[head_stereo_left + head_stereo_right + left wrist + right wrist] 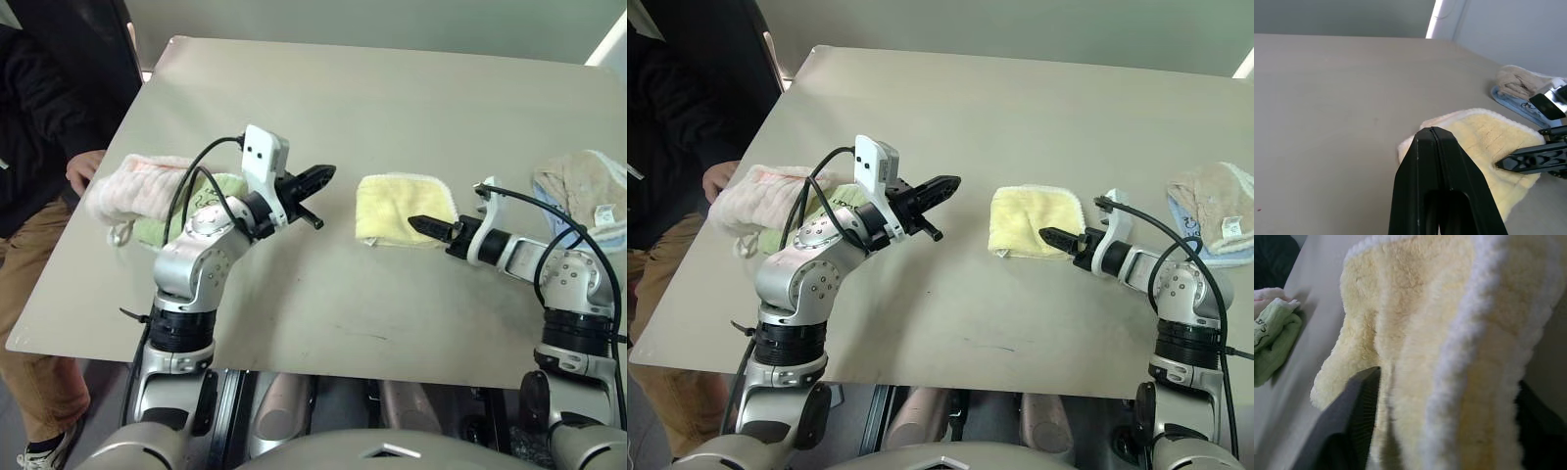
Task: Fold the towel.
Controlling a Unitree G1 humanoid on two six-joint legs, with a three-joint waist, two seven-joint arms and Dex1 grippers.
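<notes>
The pale yellow towel lies folded into a small square near the middle of the table. My right gripper reaches in from the right at the towel's near right edge. In the right wrist view its fingers stand apart, and the towel's thick folded edge with its cream hem lies between them. My left gripper hangs above the table just left of the towel, its fingers pressed together on nothing.
A pink fluffy towel and a green towel lie at the table's left side, behind my left arm. A beige cloth on a blue one rests at the right edge. A person stands at the left, one hand at the table.
</notes>
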